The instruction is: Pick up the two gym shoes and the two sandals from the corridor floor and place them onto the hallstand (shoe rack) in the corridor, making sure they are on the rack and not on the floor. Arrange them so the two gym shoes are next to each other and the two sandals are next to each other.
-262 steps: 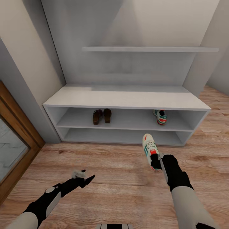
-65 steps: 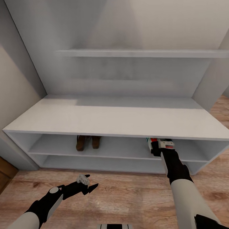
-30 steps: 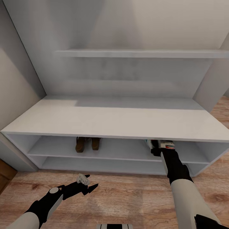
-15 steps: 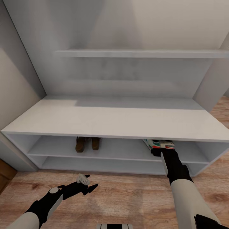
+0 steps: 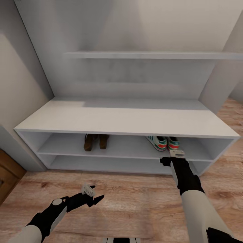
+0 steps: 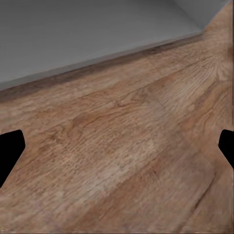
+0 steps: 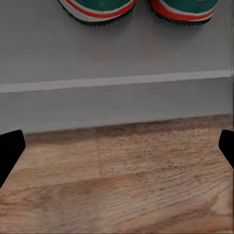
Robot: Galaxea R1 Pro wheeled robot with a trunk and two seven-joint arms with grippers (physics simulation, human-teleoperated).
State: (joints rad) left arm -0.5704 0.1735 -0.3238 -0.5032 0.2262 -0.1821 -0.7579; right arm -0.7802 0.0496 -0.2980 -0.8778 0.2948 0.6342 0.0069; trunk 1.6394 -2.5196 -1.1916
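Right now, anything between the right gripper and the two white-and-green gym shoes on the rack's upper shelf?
Nothing visible. The right gripper hangs open just outside the white shoe rack, and the white-and-green gym shoes sit side by side straight ahead on its upper shelf.

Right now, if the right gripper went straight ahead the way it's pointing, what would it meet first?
Probably the front edge of the hallstand, with the two gym shoes just beyond on the shelf; the right gripper is open and depth is uncertain.
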